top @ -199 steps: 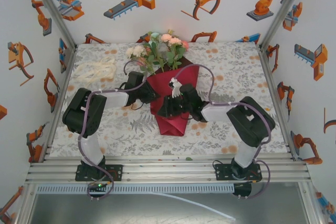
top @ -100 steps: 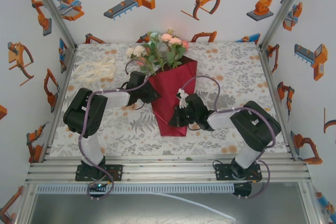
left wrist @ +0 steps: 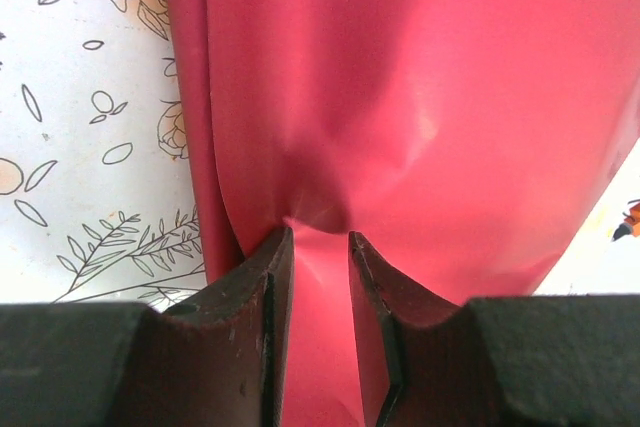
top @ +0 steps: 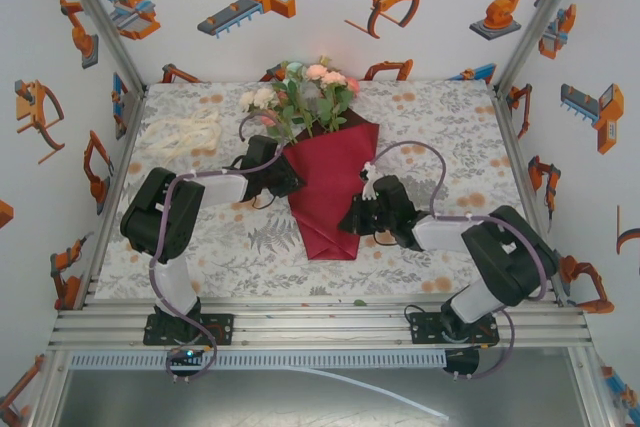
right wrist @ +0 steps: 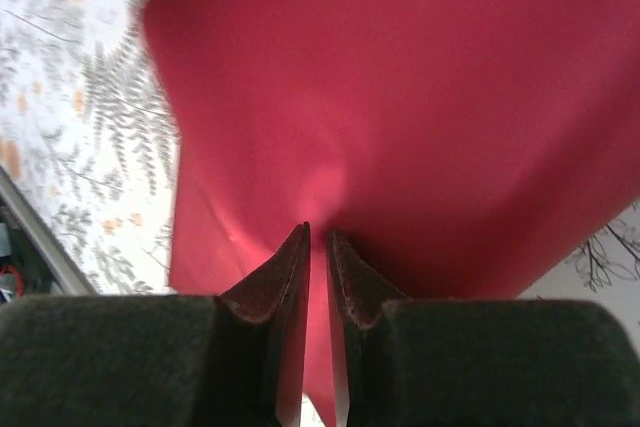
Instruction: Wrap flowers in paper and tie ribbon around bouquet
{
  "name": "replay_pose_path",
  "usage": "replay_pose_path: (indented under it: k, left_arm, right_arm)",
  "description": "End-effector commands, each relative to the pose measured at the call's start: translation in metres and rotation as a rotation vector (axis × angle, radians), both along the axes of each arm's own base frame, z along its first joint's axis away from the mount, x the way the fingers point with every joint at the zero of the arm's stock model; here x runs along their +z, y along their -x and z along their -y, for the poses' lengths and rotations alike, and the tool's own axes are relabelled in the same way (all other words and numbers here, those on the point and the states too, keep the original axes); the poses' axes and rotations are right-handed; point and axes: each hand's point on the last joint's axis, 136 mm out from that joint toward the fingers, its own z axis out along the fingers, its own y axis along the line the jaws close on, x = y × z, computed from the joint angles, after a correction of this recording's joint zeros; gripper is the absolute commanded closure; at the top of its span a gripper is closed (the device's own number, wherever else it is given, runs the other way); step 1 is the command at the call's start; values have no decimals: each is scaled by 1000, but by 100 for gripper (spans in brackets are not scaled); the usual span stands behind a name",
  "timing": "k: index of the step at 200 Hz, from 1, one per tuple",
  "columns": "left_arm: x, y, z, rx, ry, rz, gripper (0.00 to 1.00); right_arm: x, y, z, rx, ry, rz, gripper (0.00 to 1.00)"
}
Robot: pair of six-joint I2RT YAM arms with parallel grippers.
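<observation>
Paper (top: 330,187) pinched narrow at one edge by left gripper (left wrist: 320,247), with right gripper (right wrist: 318,237) still part open at the opposite edge, likely to fold it round flowers (top: 305,97).

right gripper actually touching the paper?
Touching. The right wrist view shows the right gripper still part open at the paper, with the red sheet not pinched between both fingers.
</observation>
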Motion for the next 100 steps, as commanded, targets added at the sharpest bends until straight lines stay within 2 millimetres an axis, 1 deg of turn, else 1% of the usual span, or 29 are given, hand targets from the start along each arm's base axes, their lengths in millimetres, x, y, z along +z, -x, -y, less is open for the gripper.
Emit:
replay_pose_path:
  k: [1, 24, 42, 53, 75, 91, 100]
  left_arm:
    - [25, 4, 6, -41, -11, 43, 67]
    - [49, 15, 18, -65, -28, 79, 64]
    - [61, 28, 27, -106, -76, 105, 62]
    - [65, 36, 31, -125, -90, 111, 62]
    - [64, 56, 43, -179, -89, 102, 62]
    - [54, 73, 49, -215, -116, 80, 62]
    - [43, 81, 51, -234, -132, 57, 62]
  right_arm:
    - [-19, 12, 4, 0, 8, -67, 83]
    - [-19, 12, 4, -8, -8, -63, 82]
    - [-17, 13, 3, -4, -18, -62, 82]
    - [-15, 13, 3, -4, -21, -58, 81]
    - [-13, 14, 4, -2, -24, -56, 81]
    - [-10, 14, 3, -2, -31, -49, 81]
    - [-7, 14, 3, -5, -36, -43, 81]
